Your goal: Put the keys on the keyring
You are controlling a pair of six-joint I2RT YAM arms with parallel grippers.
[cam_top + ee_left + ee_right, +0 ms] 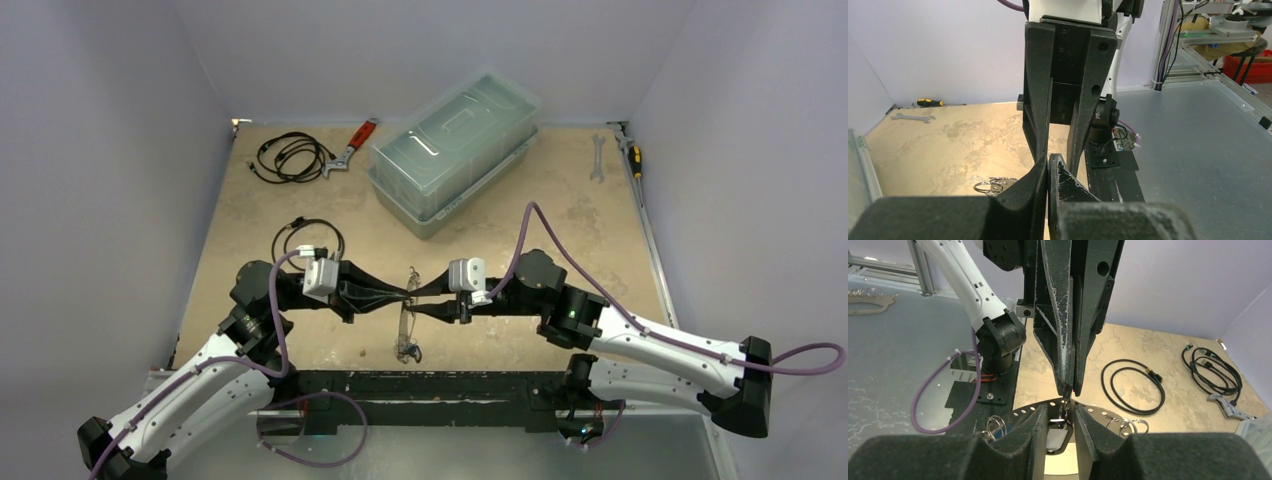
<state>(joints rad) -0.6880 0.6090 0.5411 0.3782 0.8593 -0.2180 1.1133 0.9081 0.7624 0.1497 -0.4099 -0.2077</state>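
Observation:
The keyring [1024, 413], a thin pale band pierced with holes, curves across the right wrist view and hangs as a thin loop [404, 322] below the two grippers. My left gripper [1070, 388] is shut, pinching the top of the keyring. One of the keys, with a black-framed tag [1059, 438], hangs from the band by a small metal ring. It sits between the fingers of my right gripper [1061, 410], which is nearly shut and closing on the tag. More metal rings [1129, 425] hang along the band. The left gripper [406, 296] and right gripper [424, 300] meet tip to tip.
A coiled black cable [306, 240] lies just behind the left wrist. Another cable [290, 157] and a red-handled wrench [352, 147] lie at the back left. A clear lidded box [455, 150] stands at the back centre. A spanner [598, 158] and screwdriver [633, 156] lie at the back right.

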